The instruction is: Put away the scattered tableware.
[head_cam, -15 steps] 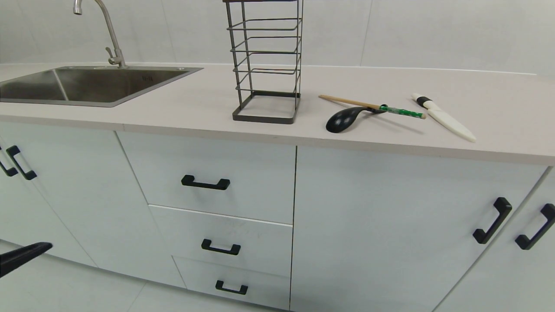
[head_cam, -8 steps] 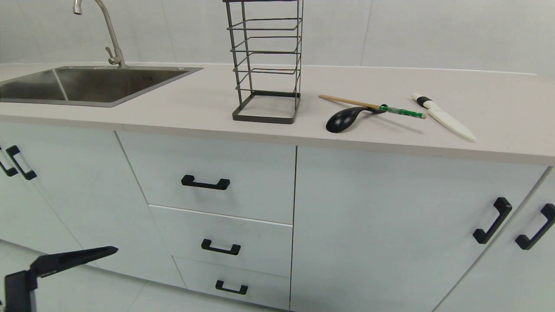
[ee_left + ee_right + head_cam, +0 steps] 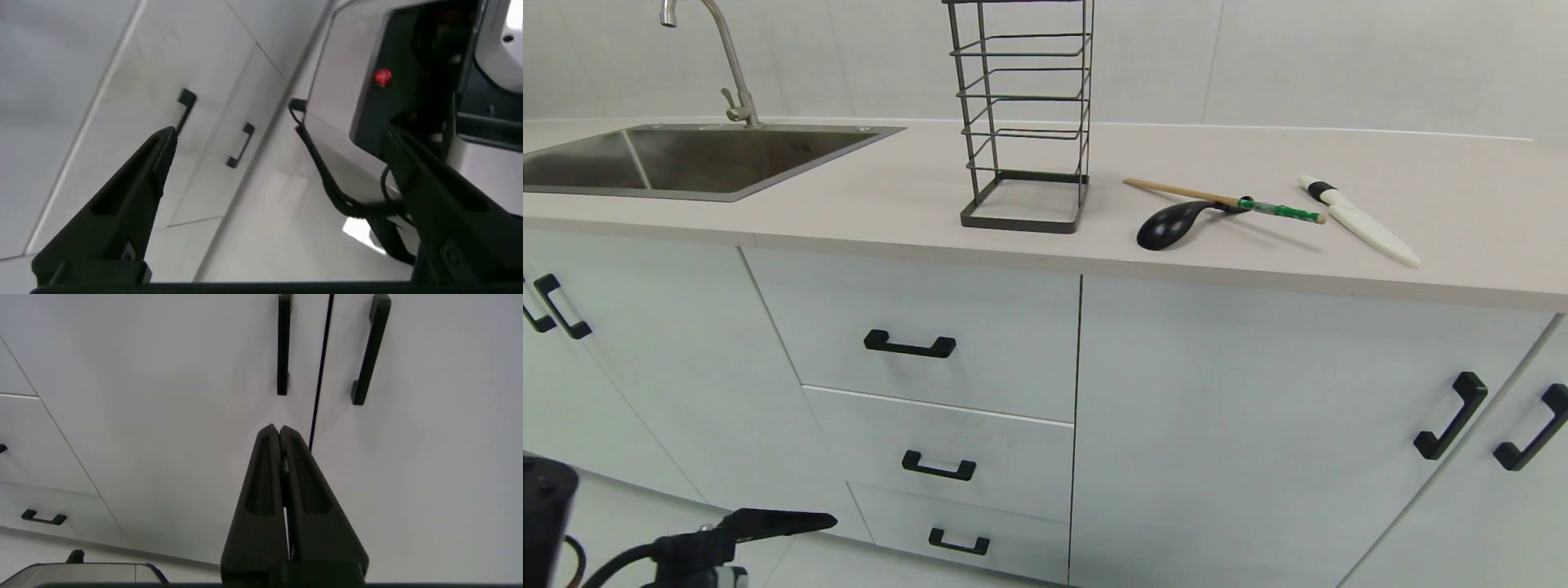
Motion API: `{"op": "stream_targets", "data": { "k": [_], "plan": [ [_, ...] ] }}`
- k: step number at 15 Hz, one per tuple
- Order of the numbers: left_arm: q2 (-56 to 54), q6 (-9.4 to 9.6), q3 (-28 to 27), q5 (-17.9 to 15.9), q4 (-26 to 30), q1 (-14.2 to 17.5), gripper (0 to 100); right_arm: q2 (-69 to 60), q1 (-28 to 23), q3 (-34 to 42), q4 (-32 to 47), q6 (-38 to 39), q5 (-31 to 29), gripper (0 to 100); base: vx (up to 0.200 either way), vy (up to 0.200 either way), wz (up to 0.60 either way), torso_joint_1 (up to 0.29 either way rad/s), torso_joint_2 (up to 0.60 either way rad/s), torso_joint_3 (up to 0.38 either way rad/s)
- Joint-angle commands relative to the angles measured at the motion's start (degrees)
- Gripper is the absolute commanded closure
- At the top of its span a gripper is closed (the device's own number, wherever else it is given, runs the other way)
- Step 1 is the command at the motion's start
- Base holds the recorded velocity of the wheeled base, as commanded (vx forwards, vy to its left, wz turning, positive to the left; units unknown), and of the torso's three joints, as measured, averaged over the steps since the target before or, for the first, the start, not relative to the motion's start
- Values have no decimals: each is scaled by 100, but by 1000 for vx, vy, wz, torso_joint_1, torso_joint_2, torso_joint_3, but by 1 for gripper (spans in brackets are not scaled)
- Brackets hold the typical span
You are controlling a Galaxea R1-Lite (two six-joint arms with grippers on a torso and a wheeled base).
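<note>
left wrist view — jaws wide apart

A black spoon [image 3: 1172, 226] lies flat with a green-tipped wooden chopstick [image 3: 1223, 199] across its handle. A white knife [image 3: 1357, 220] lies near, to their right.

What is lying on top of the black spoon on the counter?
A wooden chopstick with a green-patterned end lies across the black spoon, on its handle. The handle's end under it is hidden; the spoon's bowl is uncovered.

Pale tabletop [image 3: 890, 204]: sink [image 3: 686, 155] at left, wire rack [image 3: 1023, 223] upright mid-way, chopsticks [image 3: 1225, 200] across black spoon [image 3: 1168, 226] handle, white knife [image 3: 1360, 222] near, right.
</note>
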Motion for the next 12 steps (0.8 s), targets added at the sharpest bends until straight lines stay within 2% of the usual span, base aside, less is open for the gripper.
{"op": "stream_targets", "data": {
  "k": [1,3,4,6,7,9,10,11,12],
  "plan": [
    [612,47,4,100,-6,-242,0,9,1,-8,-1,1,4,100,0,0,0,0,0,0],
    [937,381,-22,241,-15,-304,0,9,1,1,-1,1,4,100,0,0,0,0,0,0],
    [999,460,-22,258,-24,-304,0,9,1,1,-1,1,4,100,0,0,0,0,0,0],
    [1122,477,-5,390,-41,-312,0,9,1,1,-1,1,4,100,0,0,0,0,0,0],
    [1262,521,-5,575,-77,-330,0,9,1,-8,-1,1,4,100,0,0,0,0,0,0],
    [1631,899,13,1005,-314,-356,0,9,1,1,-1,1,4,100,0,0,0,0,0,0],
    [1790,1014,4,1040,-375,-374,0,9,1,1,-1,1,4,100,0,0,0,0,0,0],
    [2159,1225,-75,1155,-525,-409,0,9,1,1,-1,1,4,100,0,0,0,0,0,0],
    [2334,1277,-119,1251,-639,-435,0,9,1,-8,-1,1,4,100,0,0,0,0,0,0]
  ]
}}
